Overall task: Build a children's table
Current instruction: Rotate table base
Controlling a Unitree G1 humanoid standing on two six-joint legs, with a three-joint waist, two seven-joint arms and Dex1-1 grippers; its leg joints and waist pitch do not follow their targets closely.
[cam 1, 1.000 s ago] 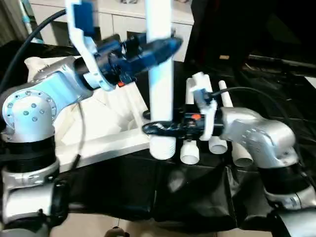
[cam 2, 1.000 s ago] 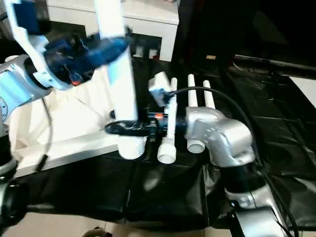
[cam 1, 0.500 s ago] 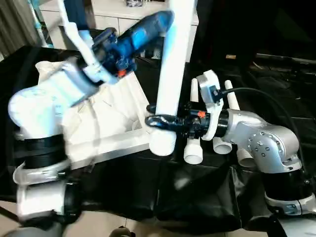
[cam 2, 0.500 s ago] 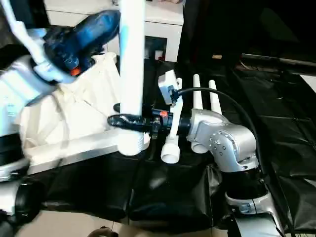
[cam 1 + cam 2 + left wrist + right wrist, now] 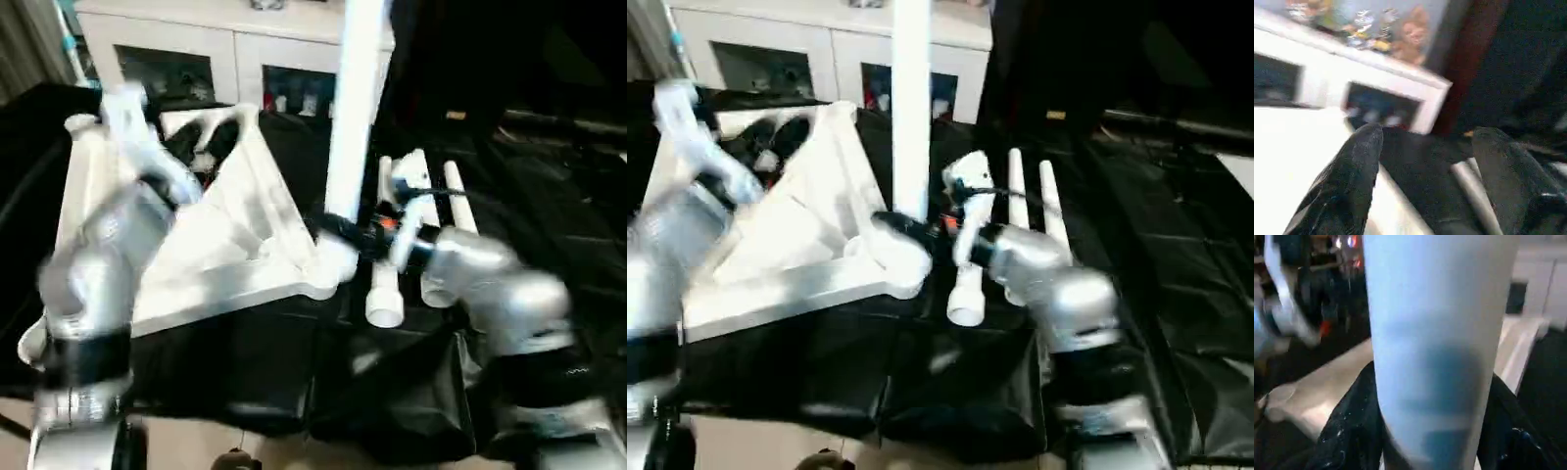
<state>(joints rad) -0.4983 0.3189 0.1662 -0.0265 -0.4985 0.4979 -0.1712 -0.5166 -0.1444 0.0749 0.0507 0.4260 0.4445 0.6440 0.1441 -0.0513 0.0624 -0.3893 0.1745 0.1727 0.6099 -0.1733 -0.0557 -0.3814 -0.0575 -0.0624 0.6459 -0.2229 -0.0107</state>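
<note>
The white tabletop (image 5: 230,245) lies underside up on black cloth, ribs showing. One white leg (image 5: 355,108) stands upright with its lower end above the tabletop's near right corner socket (image 5: 331,266). My right gripper (image 5: 335,227) is shut around the lower part of that leg (image 5: 1435,333), one black finger (image 5: 1347,426) on each side. My left gripper (image 5: 1425,137) is open with nothing between its fingers, and hangs over the tabletop's far side (image 5: 201,147), well left of the leg. The leg is not yet seated in the socket.
Three more white legs (image 5: 965,289) (image 5: 1017,181) (image 5: 1050,201) lie side by side on the black cloth (image 5: 549,206) just right of the upright leg, under my right forearm. A white cabinet with glass doors (image 5: 235,44) stands behind the table.
My left gripper has let go of the upright leg and drawn back left over the tabletop. The right gripper keeps its hold and is bringing the leg's foot toward the corner socket.
</note>
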